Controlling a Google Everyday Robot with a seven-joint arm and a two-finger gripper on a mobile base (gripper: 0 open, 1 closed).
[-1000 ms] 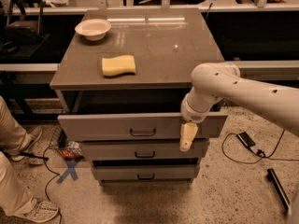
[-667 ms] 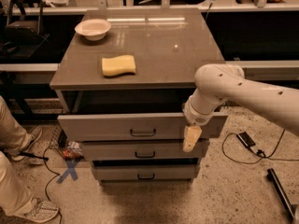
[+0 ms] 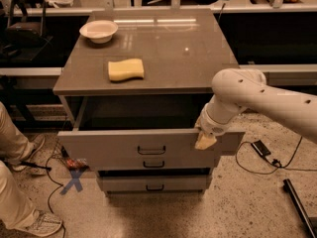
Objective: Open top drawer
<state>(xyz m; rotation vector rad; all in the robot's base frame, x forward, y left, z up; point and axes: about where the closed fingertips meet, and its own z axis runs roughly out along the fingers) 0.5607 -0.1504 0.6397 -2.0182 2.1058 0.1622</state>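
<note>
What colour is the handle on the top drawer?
Black; the handle sits on the grey top drawer, camera view. The gripper is at the drawer's front, right end.

Your gripper [image 3: 204, 142] is at the right end of the open top drawer [image 3: 114, 148] front; a person's legs are off to the left.

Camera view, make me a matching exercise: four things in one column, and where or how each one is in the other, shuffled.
1. top drawer
2. sponge
3. bowl
4. gripper

A. back left corner of the cabinet top
B. at the right end of the drawer front
C. pulled out
D. left of middle on the cabinet top

Pairs: 1-C, 2-D, 3-A, 4-B
</note>
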